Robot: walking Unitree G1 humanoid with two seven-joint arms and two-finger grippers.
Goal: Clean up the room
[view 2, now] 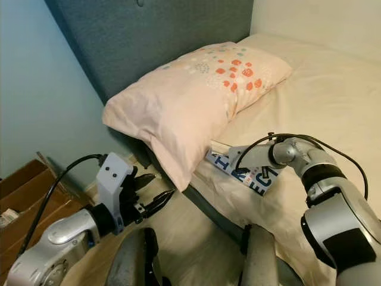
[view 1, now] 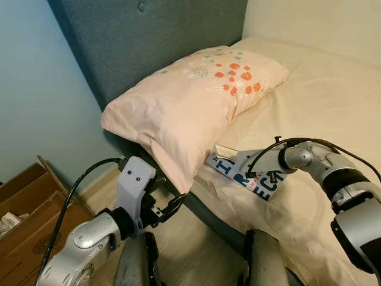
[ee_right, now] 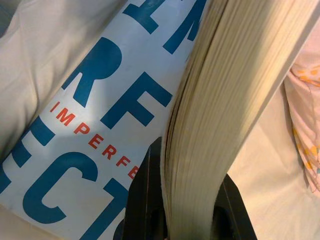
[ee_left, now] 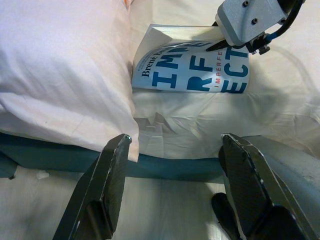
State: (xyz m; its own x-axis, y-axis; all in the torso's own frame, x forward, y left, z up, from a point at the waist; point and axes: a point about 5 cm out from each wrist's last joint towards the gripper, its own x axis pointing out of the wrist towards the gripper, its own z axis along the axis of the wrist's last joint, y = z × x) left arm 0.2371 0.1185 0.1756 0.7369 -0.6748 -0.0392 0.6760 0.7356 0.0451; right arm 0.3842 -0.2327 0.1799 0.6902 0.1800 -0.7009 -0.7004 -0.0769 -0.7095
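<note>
Where paper pages fan, right end effector (ee_right: 187,220) clamping glossy book (ee_left: 195,70).

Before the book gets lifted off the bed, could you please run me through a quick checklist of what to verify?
1. Right pincer on the book: ok, one finger on each side of the page block.
2. Grip firm enough to lift: cannot tell.
3. Book free of the pillow: not ok, one corner lies against the pillow's edge, perhaps under it.
4. Left pincer out of the way: ok, open, empty, low beside the bed frame.
5. Cable on the right arm: ok, arched above the sheet, not snagged.
</note>
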